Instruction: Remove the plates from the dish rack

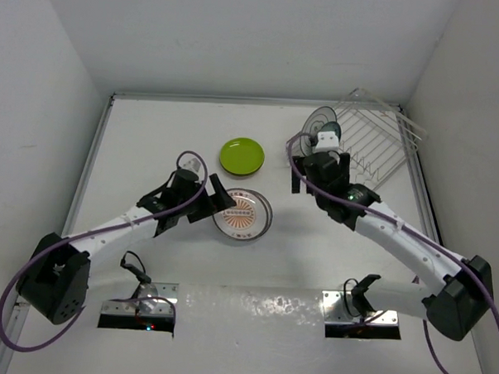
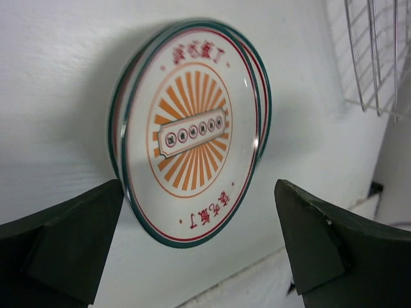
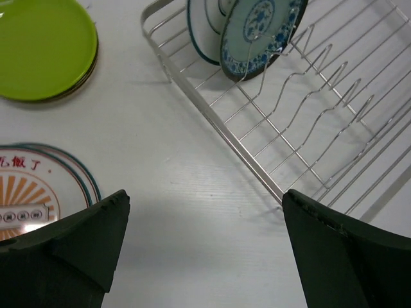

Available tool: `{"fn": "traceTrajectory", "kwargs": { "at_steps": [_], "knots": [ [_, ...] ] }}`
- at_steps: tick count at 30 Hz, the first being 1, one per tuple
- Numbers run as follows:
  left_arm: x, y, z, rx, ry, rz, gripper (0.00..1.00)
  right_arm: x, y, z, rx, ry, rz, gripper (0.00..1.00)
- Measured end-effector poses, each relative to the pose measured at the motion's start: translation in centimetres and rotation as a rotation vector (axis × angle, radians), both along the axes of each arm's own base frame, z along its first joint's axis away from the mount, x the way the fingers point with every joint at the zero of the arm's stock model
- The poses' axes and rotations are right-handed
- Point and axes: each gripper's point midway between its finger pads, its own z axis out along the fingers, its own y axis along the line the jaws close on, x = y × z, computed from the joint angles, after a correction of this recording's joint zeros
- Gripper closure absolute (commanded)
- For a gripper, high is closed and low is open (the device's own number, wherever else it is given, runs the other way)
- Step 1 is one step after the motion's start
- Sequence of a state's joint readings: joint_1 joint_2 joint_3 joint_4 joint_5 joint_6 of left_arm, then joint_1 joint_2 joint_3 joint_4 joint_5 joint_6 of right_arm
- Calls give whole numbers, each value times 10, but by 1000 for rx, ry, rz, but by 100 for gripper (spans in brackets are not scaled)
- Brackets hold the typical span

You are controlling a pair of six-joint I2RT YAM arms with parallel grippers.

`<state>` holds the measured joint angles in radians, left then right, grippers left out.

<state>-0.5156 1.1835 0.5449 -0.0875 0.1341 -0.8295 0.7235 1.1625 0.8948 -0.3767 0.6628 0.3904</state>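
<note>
Left gripper (image 2: 199, 192): jaws wide apart, nothing held. Directly ahead of it, two orange-rayed plates (image 2: 189, 128) lie stacked on the counter (image 2: 51, 77).

Right gripper (image 3: 205, 199): jaws spread, empty. Ahead-left of it, lime green plates (image 3: 45, 48) lie on the counter. Ahead-right, the dish rack (image 3: 308, 109) holds a blue-patterned plate (image 3: 260, 29) and at least one more behind it.

Assessment: unloading partly done; the racked plates are left to do.

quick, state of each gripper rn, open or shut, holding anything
left gripper: open, holding nothing; the orange-patterned plate lies free on the table.
right gripper: open, holding nothing.
</note>
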Motion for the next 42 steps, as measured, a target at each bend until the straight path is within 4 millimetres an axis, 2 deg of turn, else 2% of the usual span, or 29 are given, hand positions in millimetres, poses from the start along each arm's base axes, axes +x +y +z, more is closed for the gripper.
{"fn": "traceTrajectory", "kwargs": {
  "at_steps": [4, 9, 12, 14, 16, 19, 21, 23, 27, 31, 32, 35, 42],
  "knots": [
    [11, 21, 15, 112, -50, 65, 0, 27, -14, -5, 157, 47, -113, 1],
    [23, 39, 39, 255, -100, 74, 0, 79, -32, 6, 319, 50, -280, 1],
    [23, 48, 46, 321, -111, 53, 0, 109, -44, 12, 369, 29, -369, 3],
    [18, 57, 49, 376, -113, 35, 0, 128, -49, 13, 391, 14, -411, 11],
    [16, 65, 62, 403, -145, 37, 0, 144, -53, 9, 408, 7, -445, 18],
    [14, 82, 97, 453, -244, 57, 0, 170, -54, 0, 437, -4, -475, 42],
    [14, 96, 119, 482, -325, 97, 0, 182, -55, -10, 455, -13, -492, 46],
    [11, 109, 130, 508, -377, 140, 0, 189, -56, -22, 455, -9, -502, 49],
    [6, 118, 124, 550, -383, 131, 0, 199, -58, -38, 449, 0, -527, 51],
    [8, 117, 115, 582, -361, 106, 0, 211, -56, -55, 439, 14, -541, 53],
    [9, 116, 109, 593, -343, 93, 0, 214, -55, -59, 439, 15, -543, 60],
    [7, 116, 96, 615, -309, 68, 0, 219, -55, -70, 438, 21, -551, 67],
    [6, 116, 99, 614, -321, 65, 0, 221, -54, -77, 488, -4, -584, 87]
  ]
}}
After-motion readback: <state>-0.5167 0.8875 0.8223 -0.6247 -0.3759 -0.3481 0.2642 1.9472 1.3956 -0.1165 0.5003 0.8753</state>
